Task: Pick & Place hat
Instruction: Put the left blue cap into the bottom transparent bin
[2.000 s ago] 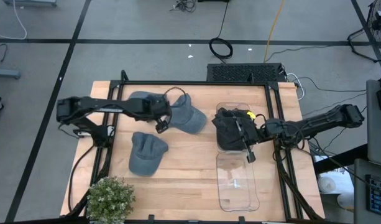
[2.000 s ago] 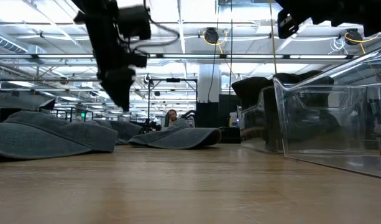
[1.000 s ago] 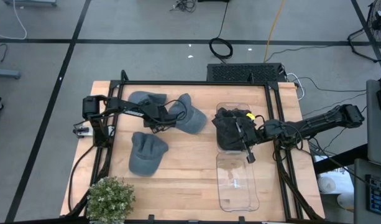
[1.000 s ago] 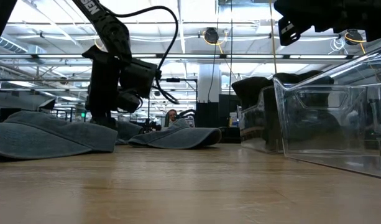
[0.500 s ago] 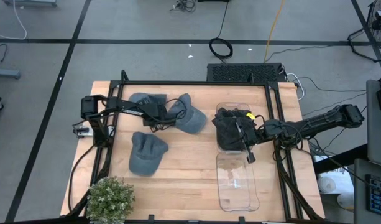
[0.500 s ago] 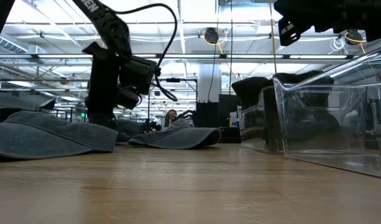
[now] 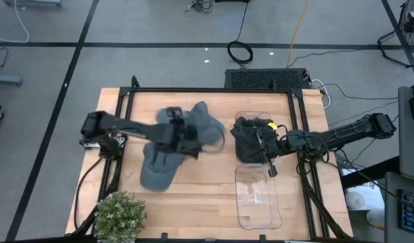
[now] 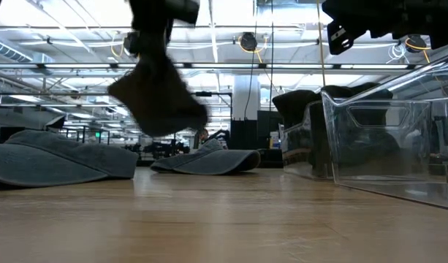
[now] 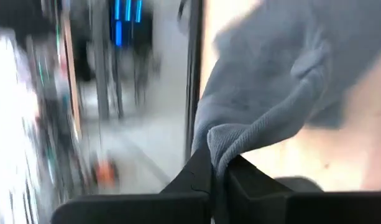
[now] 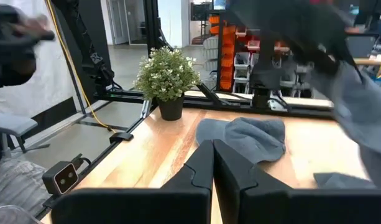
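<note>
Hat (image 8: 159, 98) is off the table, hanging in the upper left of the low view, pinched in the left gripper (image 7: 182, 140). You only really see how it's held in the left wrist view: both fingers (image 9: 193, 177) are squeezed together on a fold of grey cloth (image 9: 265, 112). From overhead it's just a blur at center left, with the left arm (image 7: 125, 125) stretched across from the left edge of the table (image 7: 200, 196).

The overhead view also shows stuff the low one can't sort out: a second grey cap (image 7: 157, 169) lying flat below the gripper, a third one (image 7: 205, 121) just above it, a potted plant (image 7: 117, 214) at lower left, and a clear bin (image 7: 257, 196) at center right with a black hat (image 7: 250, 140) at its top end.

Right gripper (image 7: 269, 169) sits over that bin, fingers (image 10: 199, 171) pressed together on nothing.
</note>
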Controlling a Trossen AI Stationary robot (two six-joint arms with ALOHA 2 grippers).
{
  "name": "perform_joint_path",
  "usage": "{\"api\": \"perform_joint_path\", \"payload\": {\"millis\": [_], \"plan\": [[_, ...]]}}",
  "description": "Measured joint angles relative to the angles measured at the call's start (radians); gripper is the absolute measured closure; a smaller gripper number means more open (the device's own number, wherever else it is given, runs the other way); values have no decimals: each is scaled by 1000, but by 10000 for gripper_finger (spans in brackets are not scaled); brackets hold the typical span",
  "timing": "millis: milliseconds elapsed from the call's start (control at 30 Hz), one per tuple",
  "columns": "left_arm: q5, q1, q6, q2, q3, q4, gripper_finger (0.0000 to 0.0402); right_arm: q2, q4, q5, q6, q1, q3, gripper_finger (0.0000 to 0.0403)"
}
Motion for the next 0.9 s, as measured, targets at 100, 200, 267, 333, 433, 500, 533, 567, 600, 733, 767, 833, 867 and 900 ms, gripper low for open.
{"api": "perform_joint_path", "payload": {"millis": [100,200,267,333,433,500,533,567,600,733,767,833,867,900], "plan": [[35,-110,338,0,86,48,395,0,-3,0,3,0,0,403],[39,-222,610,1,123,107,395,0,-2,3,4,0,0,403],[59,-285,716,0,137,204,395,0,-2,2,14,0,0,403],[115,-342,783,3,159,304,392,1,1,2,41,0,0,403],[274,-414,927,0,191,489,389,24,47,1,93,0,0,403],[446,-450,1040,0,204,586,394,57,103,1,94,0,0,403],[531,-463,1093,1,210,617,395,78,136,0,80,0,0,403],[628,-471,1143,1,217,635,395,102,176,-5,70,0,0,403],[719,-475,1192,-3,219,646,395,130,227,-24,67,0,0,403],[969,-458,1353,-29,219,644,390,255,445,-182,74,0,1,402],[1017,-449,1374,-36,219,647,393,288,496,-209,75,1,1,401],[1103,-419,1383,-47,219,680,395,349,577,-211,99,5,1,394],[1137,-403,1383,-51,219,700,395,378,603,-211,108,7,5,387],[1152,-390,1382,-52,220,713,395,407,609,-211,116,11,17,377]]}}
